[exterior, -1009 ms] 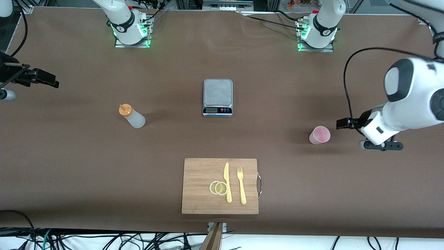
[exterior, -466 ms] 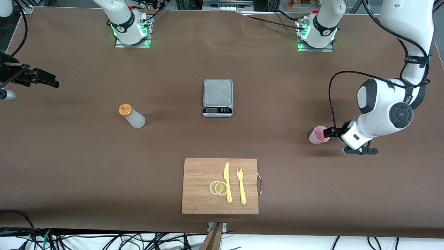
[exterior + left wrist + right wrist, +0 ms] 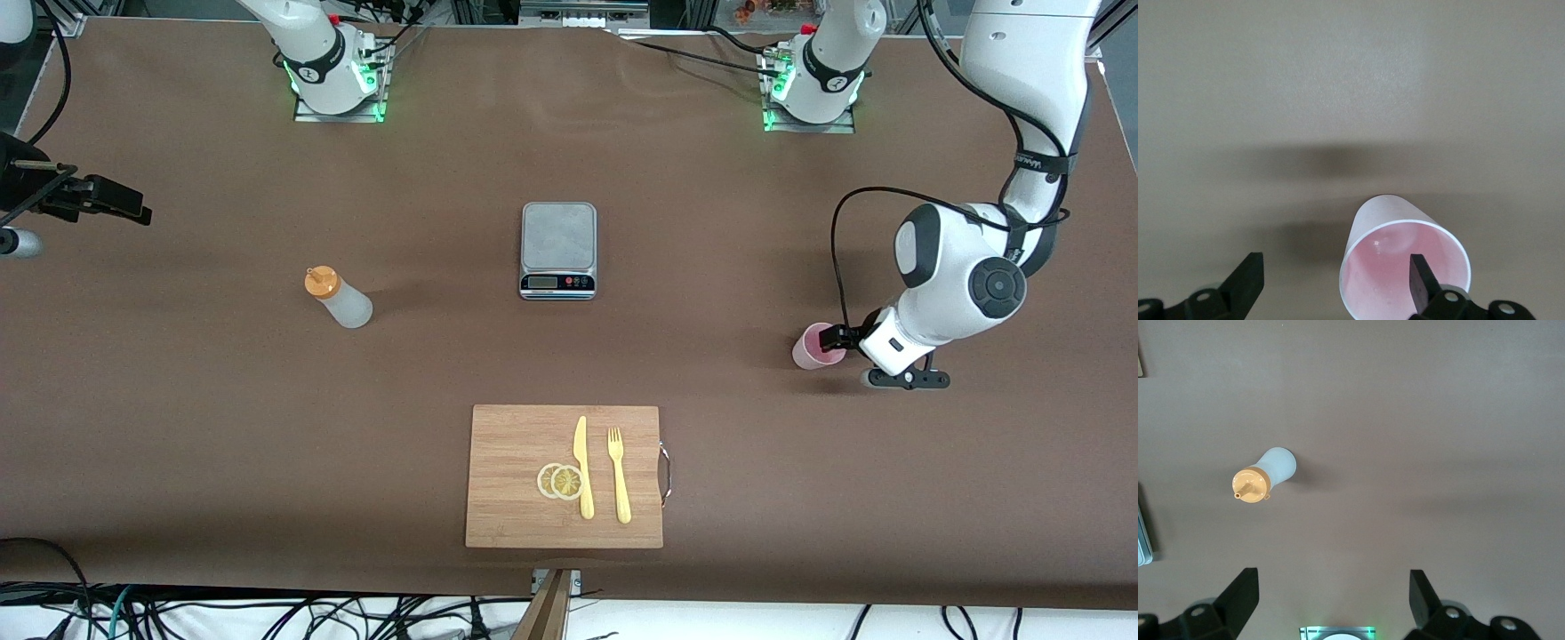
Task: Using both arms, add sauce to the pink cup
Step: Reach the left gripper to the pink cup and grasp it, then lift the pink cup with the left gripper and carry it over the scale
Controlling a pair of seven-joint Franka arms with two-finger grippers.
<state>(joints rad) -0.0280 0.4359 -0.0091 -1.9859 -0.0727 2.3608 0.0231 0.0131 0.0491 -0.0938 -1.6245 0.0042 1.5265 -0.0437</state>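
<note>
On the brown tabletop (image 3: 178,427), now reaching the small pale-pink plastic tumbler (image 3: 807,354) with the spread-jawed left gripper (image 3: 1335,280), readying a grasp, leaving the right gripper (image 3: 1331,593) waiting, likewise spread, over its own end.

Scale (image 3: 557,249) mid-table; cutting board (image 3: 516,480) nearer camera, bearing knife (image 3: 582,467), fork (image 3: 618,476), lemon slices (image 3: 560,481).

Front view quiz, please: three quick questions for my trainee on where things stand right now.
1. What lies on the cutting board? A) a spoon and bowl B) knife, fork and lemon slices C) a plate
2. True or false: the right gripper is open and the sauce sits untouched on the table.
3. Fill in: the open left gripper is down at the ___.
Key: 1 B; 2 true; 3 pink cup.
</note>
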